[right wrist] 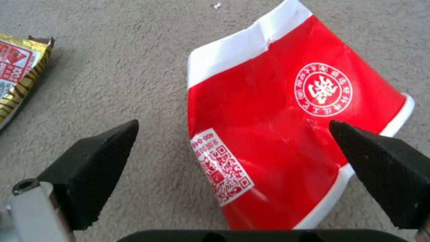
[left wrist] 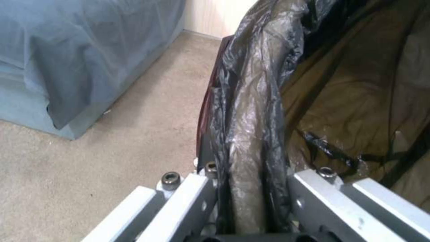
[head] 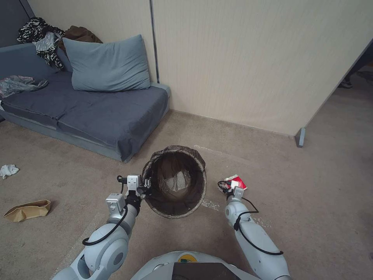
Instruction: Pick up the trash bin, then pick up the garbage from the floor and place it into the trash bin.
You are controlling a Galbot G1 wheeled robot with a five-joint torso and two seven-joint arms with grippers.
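Carpet (head: 295, 186), beige, open at 3 o'clock out to a wall end (head: 300, 137) and a passage beyond; closed at 10 o'clock by a grey sofa (head: 97, 112) whose corner stands near the bin.

Trash bin (head: 176, 182), centre of the head view, held off the floor with its mouth tipped toward the camera, dark bag (left wrist: 251, 111) folded over the rim. Left gripper (head: 147, 187) at the bin's 9 o'clock edge; the left wrist view shows its jaws pressed on the bagged rim, one inside, one outside.

Right gripper (right wrist: 233, 148) at the bin's 3 o'clock, low over a flattened red-and-white paper cup (right wrist: 287, 124), fingers spread wide, one off each side of the cup. The right wrist view adds a yellow wrapper (right wrist: 20, 74) lying apart from the cup.

Further litter at 9 o'clock in the head view: crumpled brown paper bag (head: 28, 210), white tissue wad (head: 8, 170), well apart from both arms.
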